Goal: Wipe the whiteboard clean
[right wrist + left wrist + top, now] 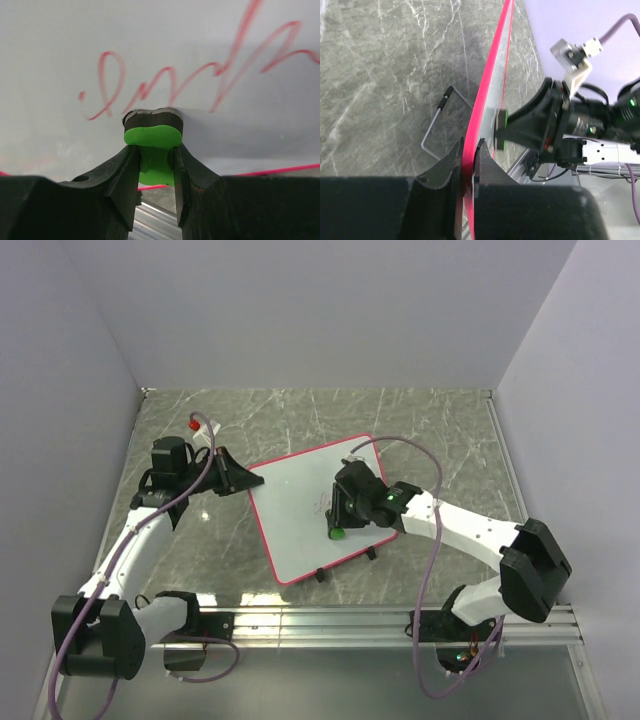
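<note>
Black fingers (122, 172) of the right gripper (156, 155) fill the bottom of the right wrist view, drawn in narrow on a green eraser (152, 136); its dark felt pad sits against the whiteboard (150, 45), just below a line of red scribble (170, 85) that runs across the white surface. From above, the whiteboard lies turned at an angle in the middle of the table (440, 430), its pink-red frame all round and two black clip feet (320, 575) on the near edge; the eraser meets it on its right half. At the board's left corner the left gripper (238, 480) pinches the frame, one finger on each face, so the jaws stand only as far apart as the rim is thick. Under that edge, in the left wrist view, a thin bent wire bracket (437, 125) rests on the grey marbled top; whether the board lies flat or is tipped up there I cannot tell. On top of the left gripper, at the end of its purple cable, sits a small red part (194, 424), too small to name.
</note>
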You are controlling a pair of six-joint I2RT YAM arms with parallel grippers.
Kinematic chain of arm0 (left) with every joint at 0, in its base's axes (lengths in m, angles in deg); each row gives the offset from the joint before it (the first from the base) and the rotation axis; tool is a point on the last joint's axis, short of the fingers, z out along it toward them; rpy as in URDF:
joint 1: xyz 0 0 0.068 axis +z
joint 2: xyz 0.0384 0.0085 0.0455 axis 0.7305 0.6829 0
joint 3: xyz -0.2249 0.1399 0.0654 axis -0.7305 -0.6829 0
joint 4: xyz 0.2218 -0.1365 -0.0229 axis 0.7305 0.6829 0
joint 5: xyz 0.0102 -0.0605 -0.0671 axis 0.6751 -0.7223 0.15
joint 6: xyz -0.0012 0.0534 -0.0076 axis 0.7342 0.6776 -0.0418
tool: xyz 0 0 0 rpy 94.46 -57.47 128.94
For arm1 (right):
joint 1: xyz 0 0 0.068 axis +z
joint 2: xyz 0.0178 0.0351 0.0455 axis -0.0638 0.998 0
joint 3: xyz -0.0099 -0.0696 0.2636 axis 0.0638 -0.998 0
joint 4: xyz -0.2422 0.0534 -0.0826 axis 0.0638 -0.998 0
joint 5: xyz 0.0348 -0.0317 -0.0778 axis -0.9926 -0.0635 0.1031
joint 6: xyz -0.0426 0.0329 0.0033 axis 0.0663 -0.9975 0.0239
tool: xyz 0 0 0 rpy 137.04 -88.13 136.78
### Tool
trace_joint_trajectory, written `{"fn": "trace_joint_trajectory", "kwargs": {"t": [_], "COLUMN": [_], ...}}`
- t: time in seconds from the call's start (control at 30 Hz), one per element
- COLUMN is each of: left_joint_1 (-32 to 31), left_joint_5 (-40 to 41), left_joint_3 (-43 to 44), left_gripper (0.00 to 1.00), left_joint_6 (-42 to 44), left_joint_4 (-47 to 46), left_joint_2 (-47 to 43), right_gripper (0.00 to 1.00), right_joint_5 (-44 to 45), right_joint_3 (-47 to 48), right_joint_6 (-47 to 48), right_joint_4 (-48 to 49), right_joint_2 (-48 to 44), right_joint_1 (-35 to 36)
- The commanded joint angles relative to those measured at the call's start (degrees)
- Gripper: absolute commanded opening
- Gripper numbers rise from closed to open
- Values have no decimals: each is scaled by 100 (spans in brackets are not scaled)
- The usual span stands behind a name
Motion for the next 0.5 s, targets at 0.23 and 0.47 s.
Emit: {"fn": "trace_joint_trajectory", "kwargs": {"t": [0.23,0.47], "left_joint_1": [-98,-115], "left_joint_5": [820,838], "left_joint_3": [42,42], "left_gripper": [0,0], "left_joint_6": [475,475], "left_joint_4": [411,402], "left_joint_2": [60,104], "right_gripper": [0,0], "right_joint_5": [304,-242], "right_joint_3": [1294,1729], "right_joint_6": [305,113], "right_joint_4": [-122,114], "right_joint_2": [575,858], "right_joint_1": [763,995]}}
